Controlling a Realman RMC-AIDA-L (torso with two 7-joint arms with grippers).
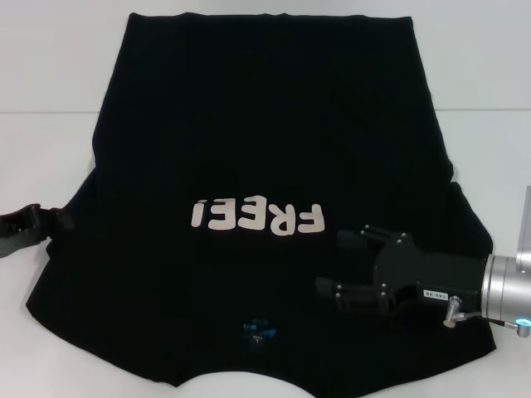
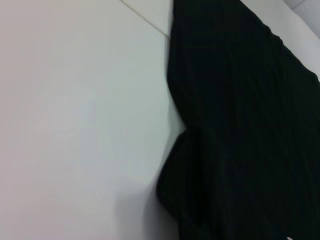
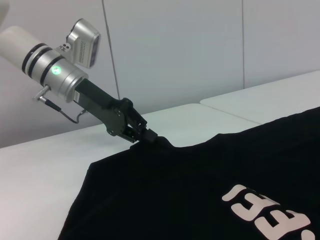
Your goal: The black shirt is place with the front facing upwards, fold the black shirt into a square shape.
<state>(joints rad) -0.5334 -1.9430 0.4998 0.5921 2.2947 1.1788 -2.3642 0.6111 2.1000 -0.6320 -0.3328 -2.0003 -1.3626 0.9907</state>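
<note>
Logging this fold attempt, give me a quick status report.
Left pincer slightly open by the black shirt at its left sleeve edge. Right pincer open above the shirt, near the lettering. Shirt flat, unfolded. Nothing in the way.

One black shirt (image 1: 249, 149) lies spread on one white table (image 1: 50, 75). It carries one line of off-white lettering (image 1: 257, 218) and one small blue neck label (image 1: 255, 330) at about six o'clock from that print. Two grippers are here: the right gripper (image 1: 336, 261) at four o'clock, and the left gripper (image 3: 145, 134) at nine o'clock by the shirt's edge.
</note>
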